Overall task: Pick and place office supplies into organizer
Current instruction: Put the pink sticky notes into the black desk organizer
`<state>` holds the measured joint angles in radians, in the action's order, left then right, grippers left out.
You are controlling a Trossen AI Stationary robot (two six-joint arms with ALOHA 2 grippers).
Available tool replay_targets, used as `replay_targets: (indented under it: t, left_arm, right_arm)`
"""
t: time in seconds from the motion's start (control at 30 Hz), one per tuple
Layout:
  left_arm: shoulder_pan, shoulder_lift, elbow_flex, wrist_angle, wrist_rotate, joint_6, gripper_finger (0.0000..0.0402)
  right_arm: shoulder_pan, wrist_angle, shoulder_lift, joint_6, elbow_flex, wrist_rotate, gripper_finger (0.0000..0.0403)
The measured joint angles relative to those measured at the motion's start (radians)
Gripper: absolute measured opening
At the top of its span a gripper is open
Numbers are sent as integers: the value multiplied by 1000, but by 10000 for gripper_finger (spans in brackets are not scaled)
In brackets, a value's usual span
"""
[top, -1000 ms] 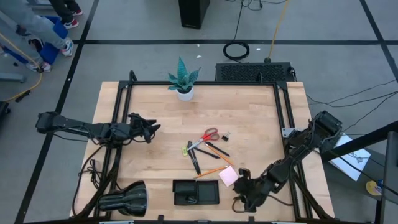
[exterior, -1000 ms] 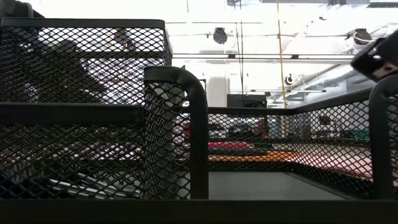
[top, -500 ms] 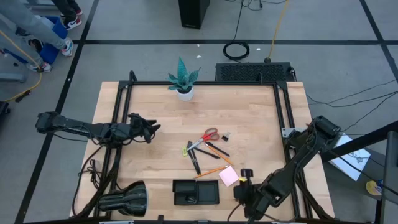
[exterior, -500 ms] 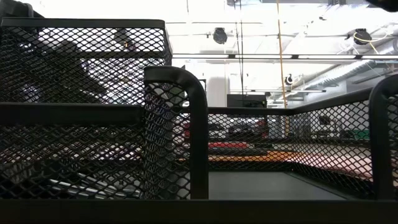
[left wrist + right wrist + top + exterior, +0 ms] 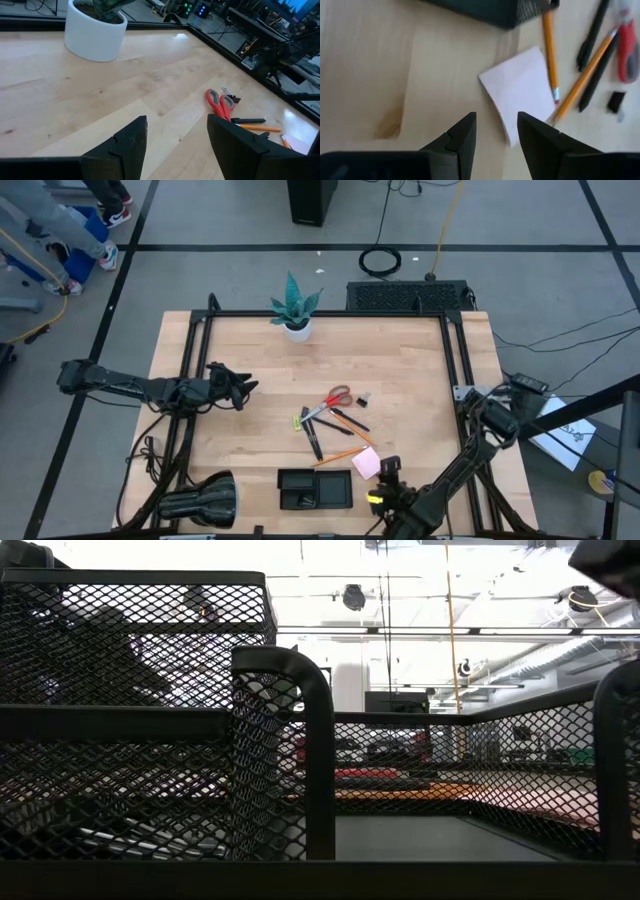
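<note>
The office supplies lie loose on the wooden table, right of its middle: red-handled scissors point(image 5: 337, 397), black pens point(image 5: 314, 436), orange pencils point(image 5: 341, 455), a small black clip point(image 5: 364, 396) and a pale pink note pad point(image 5: 366, 463). The black organizer point(image 5: 314, 488) sits flat near the front edge, left of the pad. My right gripper point(image 5: 386, 472) stands open just right of the pad, tipped down at bare wood; in its wrist view the pad point(image 5: 519, 89) lies just beyond the fingertips. My left gripper point(image 5: 240, 388) waits open at the table's left.
A potted teal plant point(image 5: 295, 310) stands at the far edge. A black rounded lamp-like cylinder point(image 5: 200, 500) lies at the near left corner. A black frame point(image 5: 452, 360) runs along the table's sides. Bare wood lies between my left gripper and the supplies.
My right arm has shifted its gripper only a little. Its gripper has tipped steeply down and rolled, staying beside the note pad. The supplies and the organizer have kept their places.
</note>
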<state>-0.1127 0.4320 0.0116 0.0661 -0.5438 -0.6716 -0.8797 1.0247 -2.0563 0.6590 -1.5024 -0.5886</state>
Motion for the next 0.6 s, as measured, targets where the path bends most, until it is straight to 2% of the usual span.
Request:
replay_targets:
  t: [0.1, 0.6]
  left_arm:
    - [0, 0, 0, -1, -1, 0, 212]
    - [0, 0, 0, -2, 0, -10, 212]
  right_arm:
    - [-9, -2, 1, -30, 3, -38, 134]
    - [30, -65, 0, -73, 105, -6, 133]
